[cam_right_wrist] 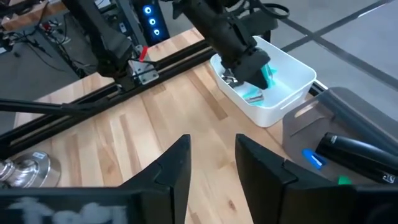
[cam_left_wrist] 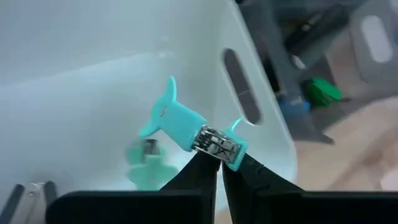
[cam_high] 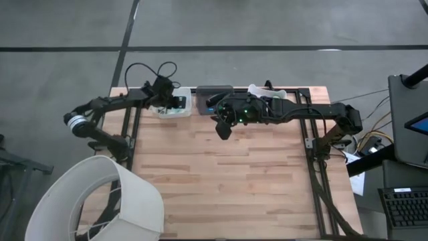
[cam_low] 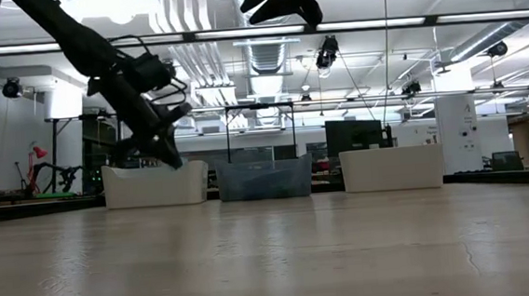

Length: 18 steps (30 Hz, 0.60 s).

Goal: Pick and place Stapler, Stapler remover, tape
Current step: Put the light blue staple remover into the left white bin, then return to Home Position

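My left gripper (cam_left_wrist: 219, 163) is shut on a teal staple remover (cam_left_wrist: 180, 121) and holds it over the white bin (cam_high: 172, 110) at the table's far edge. A second teal piece (cam_left_wrist: 146, 165) lies on that bin's floor. My right gripper (cam_right_wrist: 211, 155) is open and touches nothing; it hovers over the bare wood (cam_high: 224, 128) just in front of the grey bin (cam_high: 212, 96). In the grey bin lie a black stapler (cam_right_wrist: 354, 152), a blue piece (cam_right_wrist: 314, 158) and a green piece (cam_right_wrist: 341, 180); whether these two are tape rolls I cannot tell. My left gripper pinches the staple remover by its silvery metal end (cam_left_wrist: 214, 144) between the two fingertips. The fingers come from above, slanting down into the white bin. The remover is lifted clear of the bin's floor, its teal wings pointing away from the fingers.
Three bins stand in a row along the far edge: white (cam_low: 155, 185), grey (cam_low: 262, 178), white (cam_low: 392, 169). The wooden tabletop (cam_high: 221, 181) lies open in front of them. A white lampshade (cam_high: 100, 201) overlaps the near left corner. Black frame rails (cam_high: 314, 167) run along both sides.
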### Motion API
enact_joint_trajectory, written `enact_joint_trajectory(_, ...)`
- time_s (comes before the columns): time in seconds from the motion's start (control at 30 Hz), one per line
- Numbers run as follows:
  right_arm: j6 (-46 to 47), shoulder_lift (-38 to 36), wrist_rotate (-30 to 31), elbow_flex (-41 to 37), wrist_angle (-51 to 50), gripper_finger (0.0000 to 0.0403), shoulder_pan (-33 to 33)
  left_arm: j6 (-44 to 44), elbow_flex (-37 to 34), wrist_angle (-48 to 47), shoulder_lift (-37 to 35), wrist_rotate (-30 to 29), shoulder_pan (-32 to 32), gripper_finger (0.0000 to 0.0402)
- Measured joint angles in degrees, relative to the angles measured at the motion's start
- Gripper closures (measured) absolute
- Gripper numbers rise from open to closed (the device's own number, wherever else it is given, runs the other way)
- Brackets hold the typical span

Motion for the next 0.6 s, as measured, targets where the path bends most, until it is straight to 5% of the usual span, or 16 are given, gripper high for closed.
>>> enact_joint_trajectory(0.33, -0.15, 0.00, 0.04, -0.32, 0.13, 0.0305, 0.00, -1.36, 0.13, -0.58, 2.79, -0.34, 0.57, 0.0324)
enact_joint_trajectory(0.6, 0.44, 0.02, 1.47, -0.94, -1.67, 0.0328, -0.50, 2.47, 0.13, -1.21, -4.48, 5.33, -1.40, 0.0284)
